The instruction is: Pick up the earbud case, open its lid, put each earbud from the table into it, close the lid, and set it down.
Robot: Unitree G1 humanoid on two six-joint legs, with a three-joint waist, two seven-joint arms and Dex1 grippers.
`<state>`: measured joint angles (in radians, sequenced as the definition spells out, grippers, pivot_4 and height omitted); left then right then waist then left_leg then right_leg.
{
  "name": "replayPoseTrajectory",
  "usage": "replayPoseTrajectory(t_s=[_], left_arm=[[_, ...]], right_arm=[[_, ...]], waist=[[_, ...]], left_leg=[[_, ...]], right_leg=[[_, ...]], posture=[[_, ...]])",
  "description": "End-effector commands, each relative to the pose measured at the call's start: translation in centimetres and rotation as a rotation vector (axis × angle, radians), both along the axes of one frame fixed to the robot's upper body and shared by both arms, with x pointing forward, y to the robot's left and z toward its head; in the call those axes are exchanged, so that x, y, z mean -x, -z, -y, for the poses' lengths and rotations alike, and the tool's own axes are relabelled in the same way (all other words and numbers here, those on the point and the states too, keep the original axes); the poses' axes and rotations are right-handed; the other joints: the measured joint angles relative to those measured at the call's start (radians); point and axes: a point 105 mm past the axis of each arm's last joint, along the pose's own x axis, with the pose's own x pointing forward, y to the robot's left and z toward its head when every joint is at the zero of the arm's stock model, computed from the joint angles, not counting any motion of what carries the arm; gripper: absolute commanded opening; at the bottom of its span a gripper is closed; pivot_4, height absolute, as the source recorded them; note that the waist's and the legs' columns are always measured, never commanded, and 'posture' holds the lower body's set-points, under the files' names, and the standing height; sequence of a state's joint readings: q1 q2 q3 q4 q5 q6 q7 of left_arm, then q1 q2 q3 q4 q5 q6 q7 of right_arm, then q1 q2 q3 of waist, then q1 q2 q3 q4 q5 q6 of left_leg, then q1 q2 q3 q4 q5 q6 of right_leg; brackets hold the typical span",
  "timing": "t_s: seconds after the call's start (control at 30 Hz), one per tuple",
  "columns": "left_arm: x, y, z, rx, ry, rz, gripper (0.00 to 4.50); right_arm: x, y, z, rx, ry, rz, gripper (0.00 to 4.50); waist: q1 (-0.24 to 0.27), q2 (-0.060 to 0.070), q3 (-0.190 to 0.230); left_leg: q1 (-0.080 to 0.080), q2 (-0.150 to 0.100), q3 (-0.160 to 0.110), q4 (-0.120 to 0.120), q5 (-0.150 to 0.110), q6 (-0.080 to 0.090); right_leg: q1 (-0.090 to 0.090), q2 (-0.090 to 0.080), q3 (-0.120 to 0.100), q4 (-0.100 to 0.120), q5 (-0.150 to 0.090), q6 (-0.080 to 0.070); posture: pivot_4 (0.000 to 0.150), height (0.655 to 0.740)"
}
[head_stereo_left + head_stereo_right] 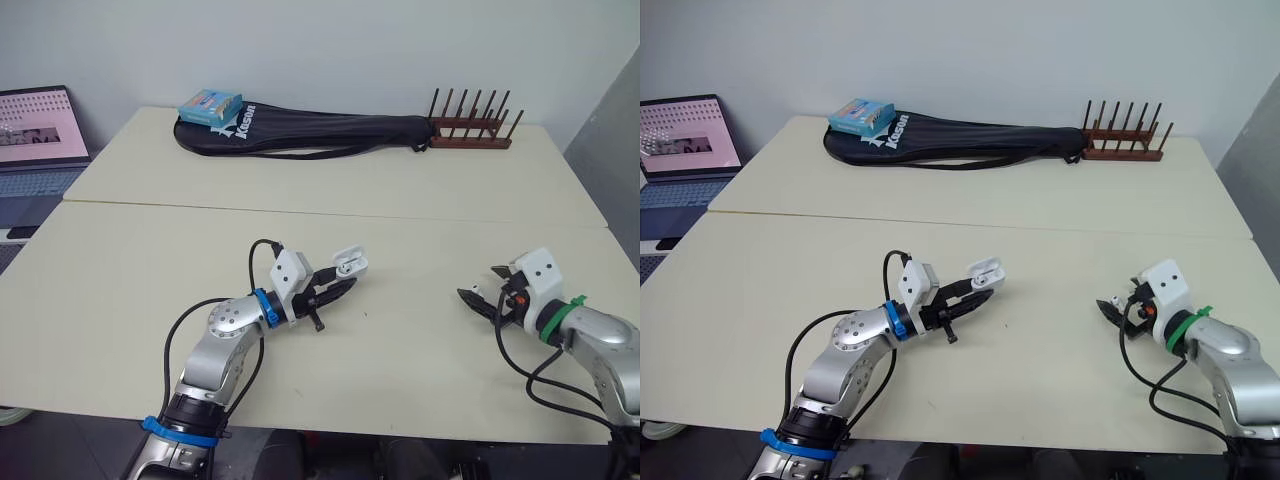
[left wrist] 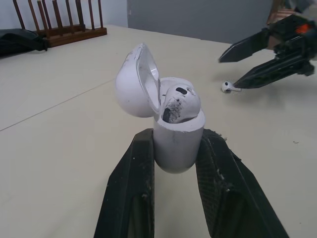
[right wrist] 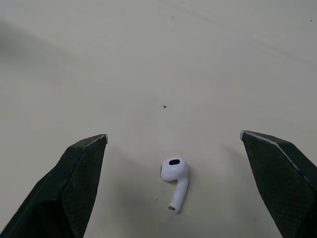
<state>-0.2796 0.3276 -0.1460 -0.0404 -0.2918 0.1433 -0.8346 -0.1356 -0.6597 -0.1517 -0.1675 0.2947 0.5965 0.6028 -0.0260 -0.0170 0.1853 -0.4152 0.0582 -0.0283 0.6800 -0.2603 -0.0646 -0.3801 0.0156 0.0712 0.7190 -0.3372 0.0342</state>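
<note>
The black racket bag (image 1: 320,133) bears the white brand word "Kason" (near its wider end).

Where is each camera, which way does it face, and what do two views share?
Eye views: head-mounted, facing forward and down over the cream table; left arm and right arm show.
Left wrist view: on that wrist, facing the open white earbud case in the left gripper.
Right wrist view: on that wrist, facing a white earbud that the open right gripper straddles.
Shared: left wrist view shows that earbud too.
</note>
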Motion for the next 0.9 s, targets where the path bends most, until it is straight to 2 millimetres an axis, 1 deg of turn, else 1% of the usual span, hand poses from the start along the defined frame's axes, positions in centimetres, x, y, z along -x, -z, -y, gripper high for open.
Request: replayPoseTrajectory(t_s=[0.03, 0.1, 0.2, 0.27, 0.37, 0.53, 0.63, 0.73, 0.77, 0.8, 0.9], left_arm=[[0.3, -1.1, 0.3, 0.021, 0.015, 0.045, 0.79], [0.5, -1.1, 0.3, 0.021, 0.013, 0.044, 0.79], [0.5, -1.0, 0.1, 0.02, 0.004, 0.042, 0.79], [0.6, -0.9, 0.0, 0.021, 0.001, 0.04, 0.79], [0.7, -1.0, 0.1, 0.023, 0.002, 0.038, 0.79], [0.7, -1.1, 0.3, 0.025, 0.005, 0.039, 0.79], [0.9, -1.0, 0.3, 0.026, 0.004, 0.035, 0.79], [1.2, -0.9, 0.2, 0.027, 0.004, 0.032, 0.79], [1.4, -0.9, 0.2, 0.026, 0.005, 0.031, 0.79], [1.5, -0.8, 0.1, 0.022, 0.002, 0.03, 0.79], [1.7, -0.7, -0.4, 0.015, -0.028, 0.029, 0.79]], right_arm=[[-0.5, 0.6, 0.8, 0.017, 0.039, -0.017, 4.5], [-0.4, 1.3, 1.3, 0.032, 0.057, -0.043, 4.5], [0.1, 2.0, 1.8, 0.039, 0.065, -0.072, 3.93], [0.4, 2.3, 1.7, 0.038, 0.057, -0.087, 3.28], [0.6, 2.3, 1.5, 0.034, 0.048, -0.094, 2.2], [0.9, 1.8, 1.3, 0.036, 0.022, -0.097, 0.45], [1.7, 1.1, 1.1, 0.052, -0.058, -0.121, 0.4], [2.9, 0.4, 0.6, 0.073, -0.167, -0.146, 0.4], [3.5, 0.1, 0.3, 0.088, -0.222, -0.159, 0.4], [4.6, -0.2, 0.2, 0.129, -0.313, -0.177, 0.4], [7.2, -0.7, 0.3, 0.223, -0.513, -0.239, 0.4]], waist=[[0.0, 0.0, 0.0], [-0.001, 0.0, 0.0], [0.0, 0.0, 0.0], [0.001, 0.0, 0.0], [0.001, 0.0, 0.0], [0.001, 0.0, 0.0], [0.003, 0.0, 0.0], [0.002, 0.0, 0.0], [0.002, 0.0, 0.0], [0.001, 0.0, 0.0], [0.001, 0.002, 0.0]], left_leg=[[0.0, 0.0, 0.0, 0.0, 0.0, 0.0], [0.0, 0.0, 0.0, 0.0, 0.0, 0.0], [0.0, 0.0, 0.0, 0.0, 0.0, 0.0], [0.0, 0.0, 0.0, 0.0, 0.0, 0.0], [0.001, 0.0, 0.0, 0.001, 0.0, 0.0], [0.001, 0.0, -0.001, 0.001, 0.0, 0.0], [0.0, 0.0, -0.001, 0.001, 0.0, 0.0], [0.0, 0.0, -0.001, 0.001, 0.0, 0.0], [0.0, 0.0, 0.0, 0.0, 0.0, 0.0], [0.0, 0.0, -0.001, 0.0, 0.0, 0.0], [0.0, 0.0, -0.001, 0.0, 0.0, 0.0]], right_leg=[[0.0, 0.0, 0.0, 0.0, 0.0, 0.0], [0.0, 0.0, 0.0, 0.0, 0.0, 0.0], [0.0, 0.0, 0.0, 0.0, 0.0, 0.0], [0.001, 0.0, 0.0, 0.0, 0.0, 0.0], [0.001, 0.0, 0.0, 0.0, 0.0, 0.001], [0.001, 0.0, 0.0, 0.0, 0.001, 0.001], [0.001, 0.0, 0.0, 0.0, 0.001, 0.001], [0.001, 0.0, 0.0, 0.0, 0.001, 0.001], [0.001, 0.0, 0.0, 0.0, 0.0, 0.001], [0.001, 0.0, 0.0, 0.0, 0.0, 0.001], [0.001, 0.0, 0.0, -0.001, 0.0, 0.001]], posture=[[0.15, 0.6871], [0.15, 0.6871], [0.15, 0.6871], [0.15, 0.6871], [0.15, 0.6871], [0.15, 0.6871], [0.15, 0.6871], [0.15, 0.6871], [0.15, 0.6871], [0.15, 0.6871], [0.15, 0.6871]])
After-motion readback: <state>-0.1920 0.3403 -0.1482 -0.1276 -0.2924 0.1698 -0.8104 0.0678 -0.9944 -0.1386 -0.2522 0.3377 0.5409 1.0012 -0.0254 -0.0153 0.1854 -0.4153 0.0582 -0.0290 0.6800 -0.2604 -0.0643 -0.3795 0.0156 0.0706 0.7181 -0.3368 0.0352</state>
